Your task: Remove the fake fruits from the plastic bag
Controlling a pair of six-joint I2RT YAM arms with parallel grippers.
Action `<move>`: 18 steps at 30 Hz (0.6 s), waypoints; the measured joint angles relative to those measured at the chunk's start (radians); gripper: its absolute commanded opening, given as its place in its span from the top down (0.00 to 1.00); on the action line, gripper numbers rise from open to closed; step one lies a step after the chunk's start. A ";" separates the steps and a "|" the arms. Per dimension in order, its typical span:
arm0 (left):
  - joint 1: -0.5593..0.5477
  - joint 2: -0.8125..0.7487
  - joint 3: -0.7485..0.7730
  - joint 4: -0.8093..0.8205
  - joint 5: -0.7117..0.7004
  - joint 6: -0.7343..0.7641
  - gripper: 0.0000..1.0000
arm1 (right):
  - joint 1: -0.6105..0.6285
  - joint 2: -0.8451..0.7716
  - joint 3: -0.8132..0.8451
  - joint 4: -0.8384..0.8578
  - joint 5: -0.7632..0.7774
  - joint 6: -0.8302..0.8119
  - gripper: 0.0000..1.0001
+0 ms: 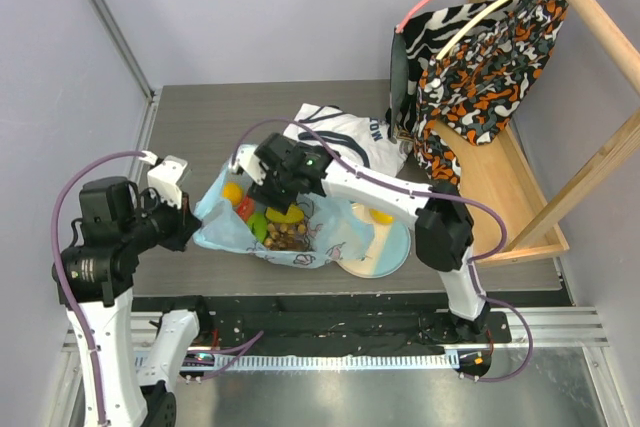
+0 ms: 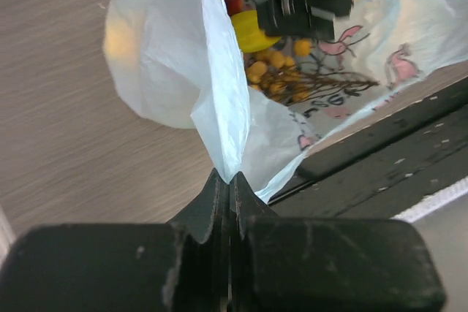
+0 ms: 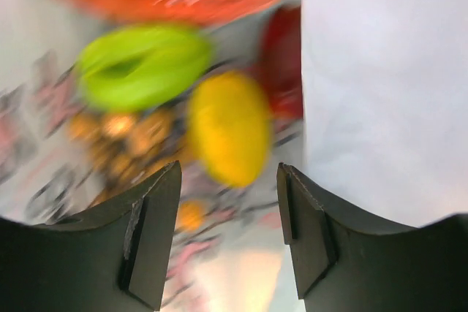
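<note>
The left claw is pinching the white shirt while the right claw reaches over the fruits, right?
Not quite: the left claw pinches the blue plastic bag, not the shirt, as the left wrist view shows. The right claw does reach over the fruits.

A lab test cell: plain partition walls (image 1: 260, 17) around a grey worktable (image 1: 200, 117).

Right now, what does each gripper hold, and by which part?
The left gripper pinches the plastic bag by its edge. The right gripper holds nothing, open over the yellow lemon.

Fruits (image 1: 286, 236) in bag (image 1: 211, 209) — shirt (image 1: 345, 137) behind, plate (image 1: 396, 256) R.
</note>
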 measured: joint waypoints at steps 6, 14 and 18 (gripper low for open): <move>0.000 -0.071 -0.004 -0.010 -0.072 0.130 1.00 | -0.027 0.114 0.116 0.048 0.108 0.003 0.35; 0.000 -0.072 -0.018 -0.017 -0.079 0.180 1.00 | -0.009 0.253 0.190 0.053 0.172 0.001 0.20; 0.000 -0.066 -0.022 -0.018 -0.074 0.179 1.00 | -0.007 0.258 0.200 0.053 0.191 0.002 0.18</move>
